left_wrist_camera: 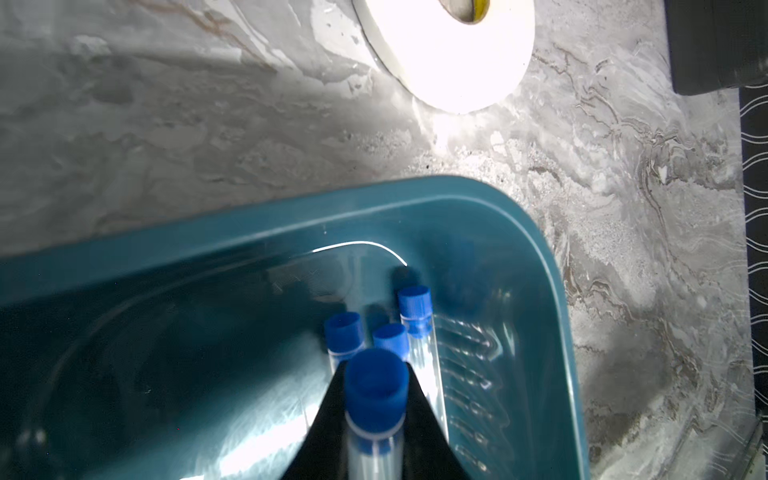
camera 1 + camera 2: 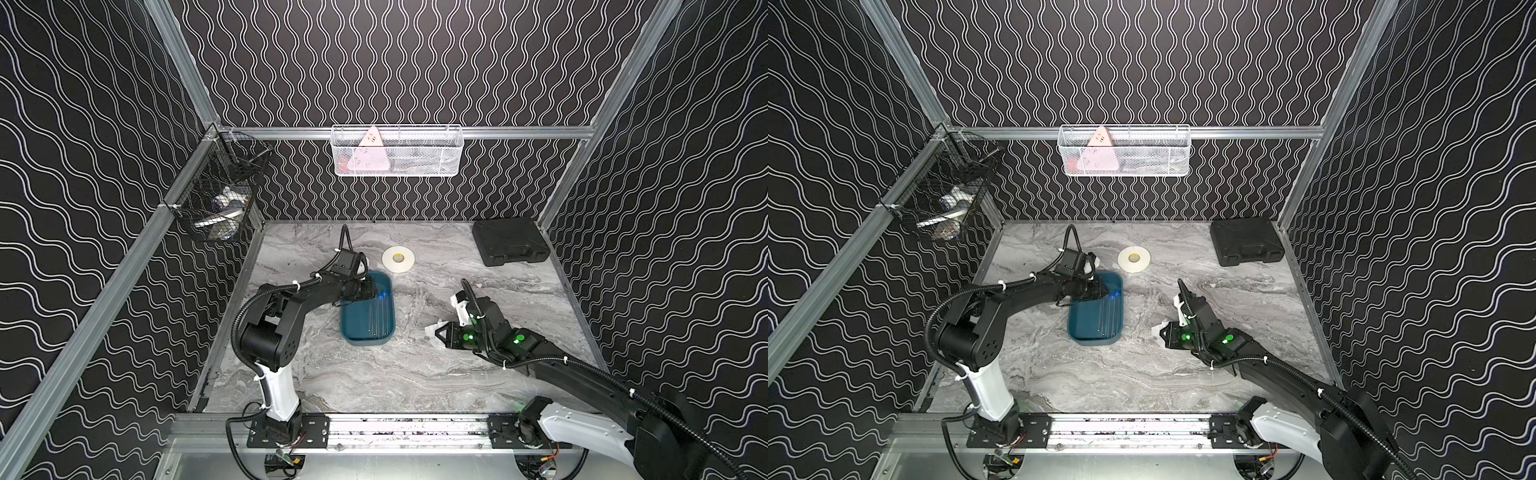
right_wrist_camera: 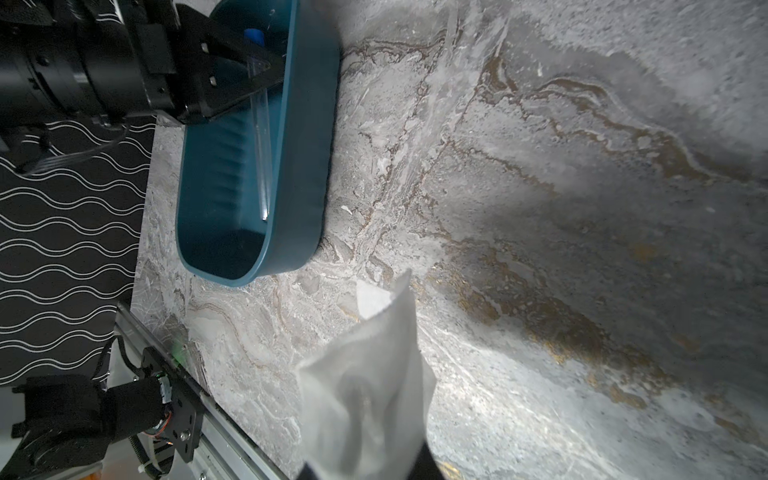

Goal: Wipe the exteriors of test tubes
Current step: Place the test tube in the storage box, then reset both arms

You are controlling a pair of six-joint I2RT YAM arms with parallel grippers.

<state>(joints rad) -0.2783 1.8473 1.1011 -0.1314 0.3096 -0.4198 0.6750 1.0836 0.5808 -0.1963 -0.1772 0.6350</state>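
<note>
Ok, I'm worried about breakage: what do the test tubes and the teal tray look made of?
Test tubes: see-through and glossy, so glass or clear plastic, cannot tell which; caps matte blue plastic. Teal tray: likely moulded plastic, rounded rim, semi-gloss sheen.

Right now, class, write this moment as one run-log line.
left gripper: shut on tube, over tray | right gripper: shut on tissue, apart from tray | other tubes: three, in tray | wiping: not begun
</note>
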